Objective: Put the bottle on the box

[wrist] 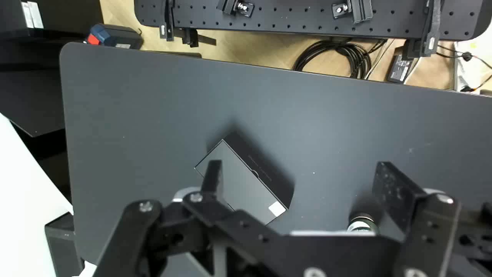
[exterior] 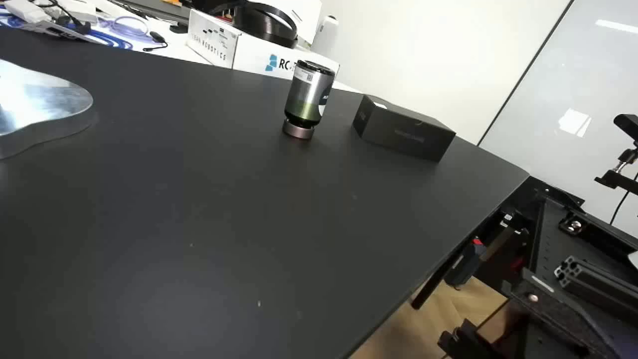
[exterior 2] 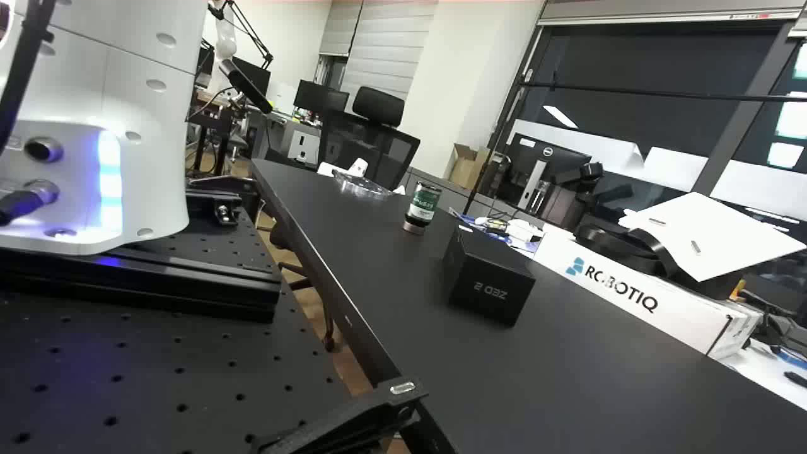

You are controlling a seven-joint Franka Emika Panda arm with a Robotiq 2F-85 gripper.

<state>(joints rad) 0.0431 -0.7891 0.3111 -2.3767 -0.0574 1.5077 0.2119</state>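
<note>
- Bottle (exterior: pixel 308 98) stands upright on the black table (exterior: pixel 199 199), not yet lifted; an off-centre grasp could topple it, since its foot looks narrower than its body.
- Box (exterior: pixel 404 130) sits to its right in an exterior view, near but apart; releasing too close to the edge could tip the bottle off.
- Gripper (wrist: pixel 301 181), in the wrist view, is spread and holds nothing; it hides much of the bottle, so alignment is hard to judge, risking a knock.
</note>
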